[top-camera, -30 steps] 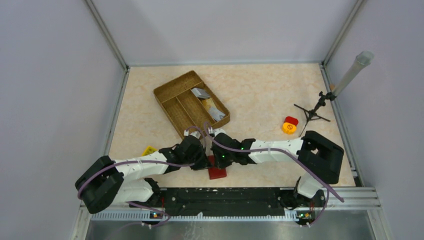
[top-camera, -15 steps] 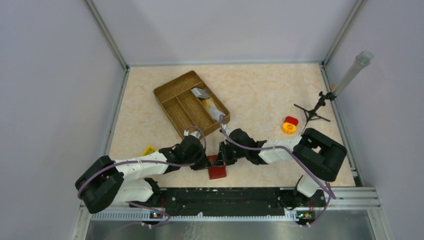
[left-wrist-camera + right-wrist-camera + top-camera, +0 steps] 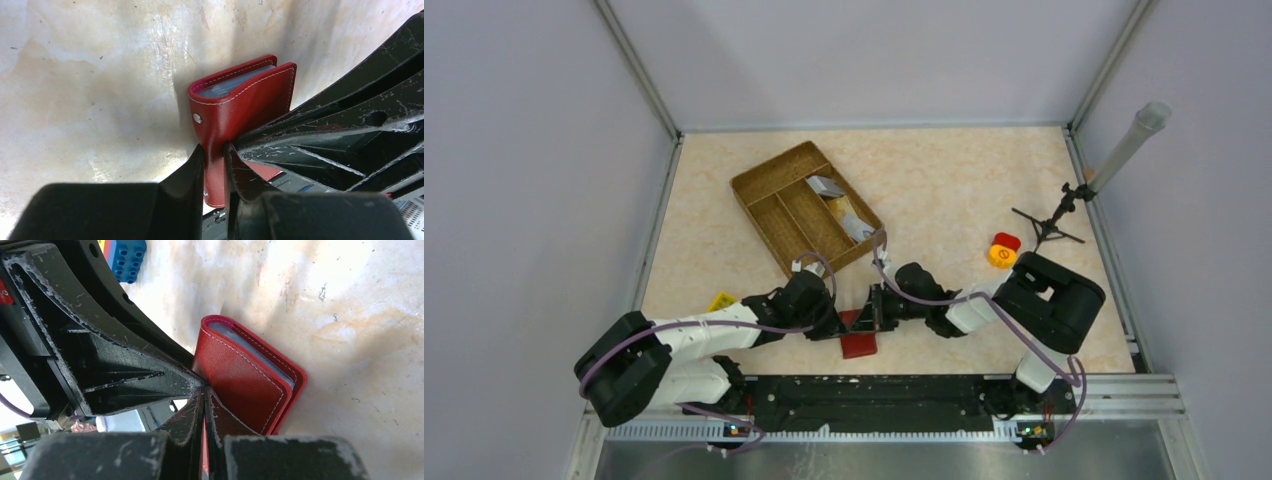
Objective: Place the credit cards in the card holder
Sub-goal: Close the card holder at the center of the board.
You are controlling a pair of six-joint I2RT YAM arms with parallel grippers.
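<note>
Left tool (image 3: 214, 150) clamping red card holder (image 3: 245, 100) flap, right tool (image 3: 205, 395) closed, tip seemingly against its cover

A high rear camera overlooks the table (image 3: 944, 180), while both wrist cameras (facing each other) closely frame the card holder (image 3: 240, 105).

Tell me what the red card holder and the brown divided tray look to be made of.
The card holder looks like leather or faux leather: smooth, slight sheen, pale stitching along the edges, and a metal snap. The tray is probably woven fibre or wood: matte brown, finely textured walls, too small to settle.
</note>
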